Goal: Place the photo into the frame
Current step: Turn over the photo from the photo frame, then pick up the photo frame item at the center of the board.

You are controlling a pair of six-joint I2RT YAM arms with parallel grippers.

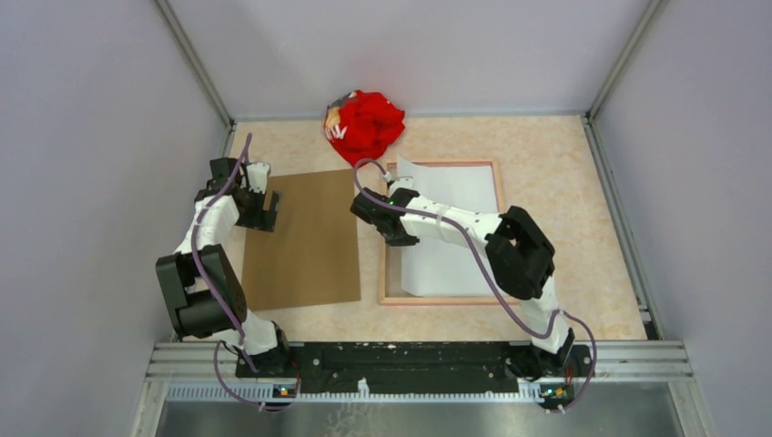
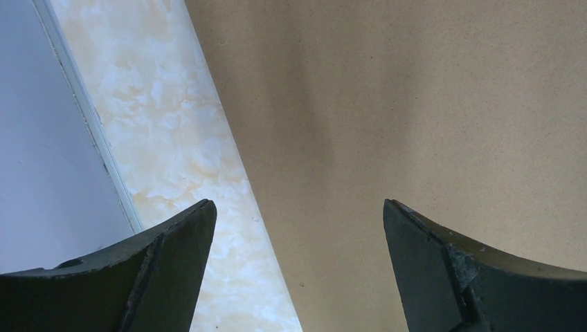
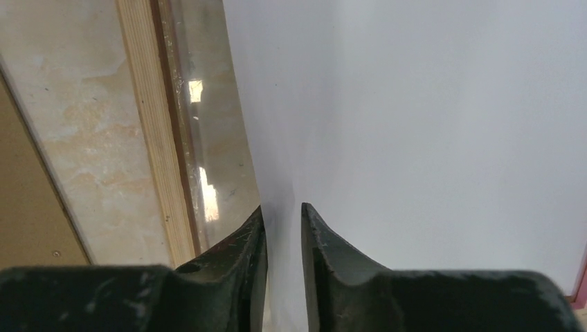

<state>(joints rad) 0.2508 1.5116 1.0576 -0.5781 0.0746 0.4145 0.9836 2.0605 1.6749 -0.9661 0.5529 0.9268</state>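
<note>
Right gripper (image 3: 284, 242) has its fingers nearly together but opening, letting go of the left long edge of the photo (image 1: 455, 228). The right wrist view shows the sheet running up between the pads, lifted a bit off the glass. Only the photo's white side shows, no print visible. It lies over the frame (image 1: 437, 300), which sits back-up on the table (image 1: 564, 182), light wood rim around it, right of centre. Key relation: the photo's long axis runs near-to-far like the frame's but is skewed slightly. Its far-left corner pokes out past the far rail, so it isn't seated in the recess. From that edge the sheet spreads rightward, with the left wood rail just beside the fingers on the other side. The likely next step is to open fully and let the left edge drop into the frame — the right arm's job, since it's on the sheet. Left gripper (image 2: 297, 207) is spread wide, holding nothing, over the left edge of the brown hardboard panel (image 1: 305, 241), well apart from the frame. Red cloth bundle (image 1: 364, 123) sits at the far wall.
</note>
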